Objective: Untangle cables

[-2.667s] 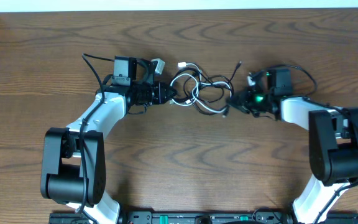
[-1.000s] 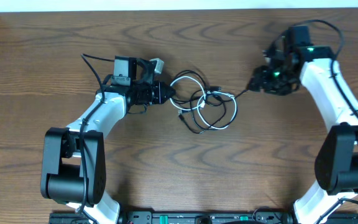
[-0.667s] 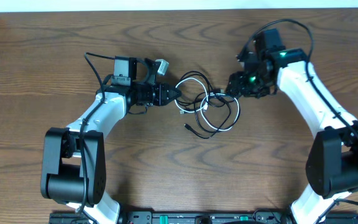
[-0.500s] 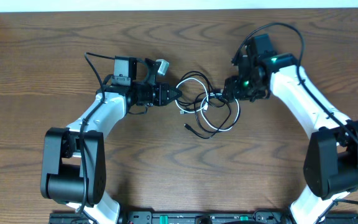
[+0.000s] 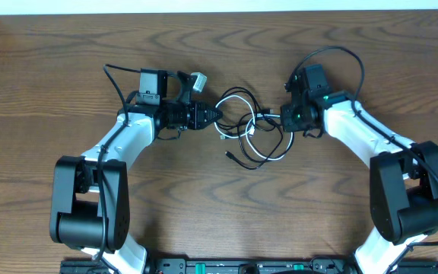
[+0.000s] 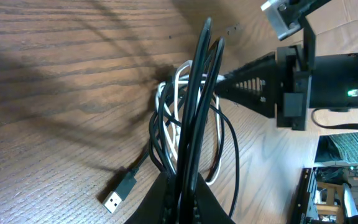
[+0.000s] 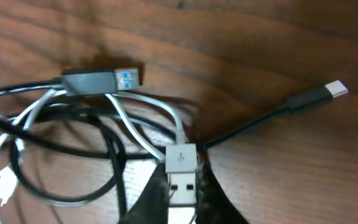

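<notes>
Overhead, tangled cables point(image 5: 251, 128) between both tools, left tool point(image 5: 214, 114) shut and empty, right tool point(image 5: 284, 116) pinching white plug point(image 7: 181, 158).

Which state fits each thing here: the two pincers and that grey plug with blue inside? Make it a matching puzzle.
Things:
A. left pincer
B. right pincer
C. grey plug

States:
1. lying unheld on the table
2. shut on the white plug
3. shut on nothing

Pairs: A-3, B-2, C-1.
</notes>
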`<state>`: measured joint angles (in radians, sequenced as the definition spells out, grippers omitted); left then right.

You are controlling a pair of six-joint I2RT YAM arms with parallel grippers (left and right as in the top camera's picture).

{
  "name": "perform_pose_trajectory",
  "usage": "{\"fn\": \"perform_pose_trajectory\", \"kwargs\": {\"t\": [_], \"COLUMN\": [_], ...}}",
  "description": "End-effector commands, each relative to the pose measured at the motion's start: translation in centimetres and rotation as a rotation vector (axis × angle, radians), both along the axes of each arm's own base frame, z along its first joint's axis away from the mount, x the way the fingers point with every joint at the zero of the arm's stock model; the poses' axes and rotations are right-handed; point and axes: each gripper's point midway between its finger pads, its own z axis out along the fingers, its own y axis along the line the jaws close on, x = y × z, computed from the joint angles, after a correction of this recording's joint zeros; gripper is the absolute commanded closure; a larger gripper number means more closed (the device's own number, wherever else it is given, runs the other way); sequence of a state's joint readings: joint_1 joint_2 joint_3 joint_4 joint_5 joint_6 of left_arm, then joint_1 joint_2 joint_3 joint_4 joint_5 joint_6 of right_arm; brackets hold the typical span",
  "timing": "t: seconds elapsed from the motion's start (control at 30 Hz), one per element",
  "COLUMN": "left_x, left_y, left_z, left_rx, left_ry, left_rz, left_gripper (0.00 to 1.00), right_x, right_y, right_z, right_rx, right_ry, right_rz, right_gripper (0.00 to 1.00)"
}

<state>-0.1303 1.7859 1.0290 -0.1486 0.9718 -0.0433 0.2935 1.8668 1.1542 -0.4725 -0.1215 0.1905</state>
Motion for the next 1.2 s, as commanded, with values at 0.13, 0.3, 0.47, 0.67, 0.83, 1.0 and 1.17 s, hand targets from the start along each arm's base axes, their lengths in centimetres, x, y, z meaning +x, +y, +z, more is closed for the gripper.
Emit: {"fn": "perform_pose_trajectory", "kwargs": {"t": [0.13, 0.3, 0.47, 0.67, 0.83, 1.0, 1.17], "left_x": [-0.1, -0.1, -0.1, -0.1, -0.1, -0.1, -0.1], "left_y": [-0.2, -0.2, -0.2, -0.2, -0.2, -0.2, -0.2], "left_z": [0.1, 0.1, 0.1, 0.1, 0.1, 0.1, 0.1], "left_rx": [-0.019, -0.019, -0.019, -0.019, -0.019, -0.020, -0.020], "left_ry": [-0.014, -0.015, -0.018, -0.018, -0.018, -0.017, -0.017], "left_rz": [-0.026, -0.026, -0.026, -0.026, -0.026, -0.026, -0.026], "left_gripper": [0.92, 0.92, 0.92, 0.92, 0.92, 0.92, 0.92], "right_x": [2.9, 3.9, 3.2, 2.9, 0.5, -0.5, -0.4], "right_y": [-1.2, -0.4, 2.1, 4.7, 7.9, 8.5, 9.1], "right_z": [1.4, 2.2, 2.9, 4.5, 6.0, 5.0, 4.0], "right_rx": [0.052, 0.130, 0.238, 0.372, 0.555, 0.505, 0.401], "right_ry": [-0.105, -0.131, -0.119, -0.124, -0.041, 0.005, -0.027], "right_rz": [-0.125, -0.160, -0.026, 0.080, 0.181, 0.149, 0.136], "right_gripper": [0.99, 0.96, 0.70, 0.53, 0.68, 0.80, 0.79]}}
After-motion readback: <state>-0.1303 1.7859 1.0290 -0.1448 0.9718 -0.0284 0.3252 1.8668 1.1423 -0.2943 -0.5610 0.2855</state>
